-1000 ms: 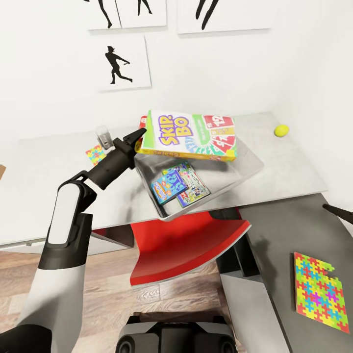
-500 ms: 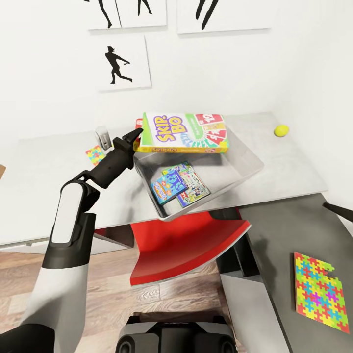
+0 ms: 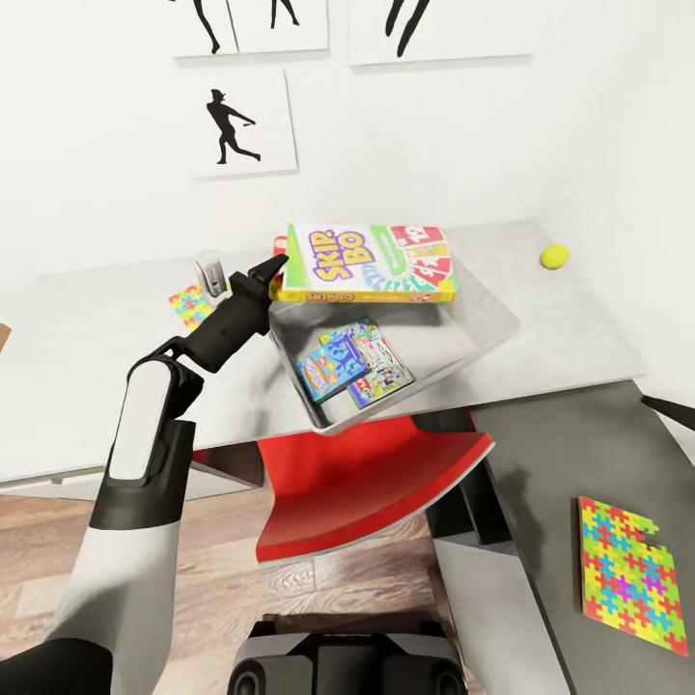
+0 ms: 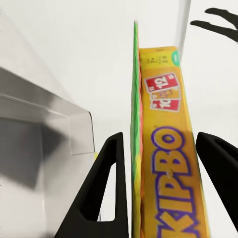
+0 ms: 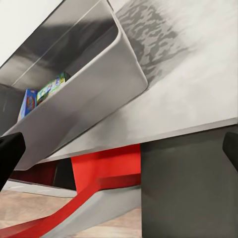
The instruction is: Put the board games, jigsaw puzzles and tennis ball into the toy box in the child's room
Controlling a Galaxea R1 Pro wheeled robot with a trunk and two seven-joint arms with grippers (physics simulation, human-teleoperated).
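Overhead, white walls with silhouette pictures (image 3: 238, 123) back the grey table (image 3: 87, 386); left hand (image 3: 274, 273) pinches the Skip-Bo box (image 3: 372, 263).

Bright, even, diffuse light throughout; no single source evident. Soft grey shadows cast by the toy box (image 3: 483, 333) and the left arm onto the table (image 3: 87, 386); deeper shade inside the bin's near wall and under the desk around the red chair (image 3: 367, 483). No glare, only a dull sheen on the bin's walls. Crisp in the head view, with mild stretching at the corners. Soft and smeared in both wrist views, with blurred close surfaces and mottled shadow on the tabletop.
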